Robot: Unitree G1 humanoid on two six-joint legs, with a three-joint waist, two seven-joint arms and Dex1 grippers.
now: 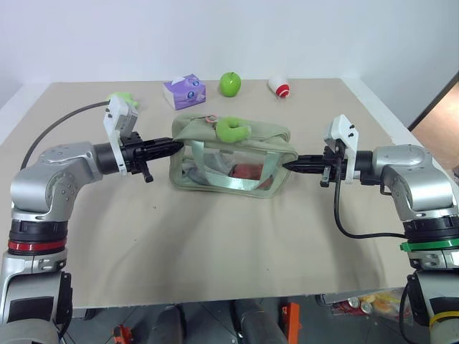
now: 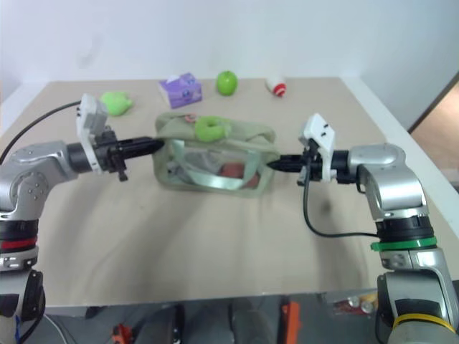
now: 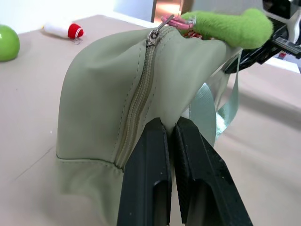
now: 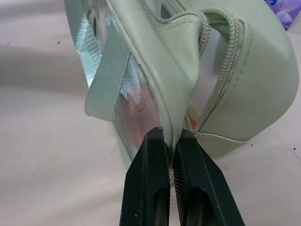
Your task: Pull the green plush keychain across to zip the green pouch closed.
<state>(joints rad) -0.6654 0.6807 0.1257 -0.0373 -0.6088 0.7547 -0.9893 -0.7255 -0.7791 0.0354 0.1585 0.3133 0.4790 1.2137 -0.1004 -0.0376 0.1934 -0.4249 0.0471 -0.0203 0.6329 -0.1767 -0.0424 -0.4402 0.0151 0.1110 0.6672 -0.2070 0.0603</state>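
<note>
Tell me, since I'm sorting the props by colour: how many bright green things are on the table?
3: the green plush keychain on top of the green pouch, a glossy apple at the table's far edge, and a lime plush lump at far left. The pouch may hide others.

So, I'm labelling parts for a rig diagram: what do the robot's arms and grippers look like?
Both arms are silver-grey shells with black joints. The left arm has a red ring, the right arm a green one. Each wrist carries a white camera bracket with a black cable. Left gripper and right gripper have two black fingers.
</note>
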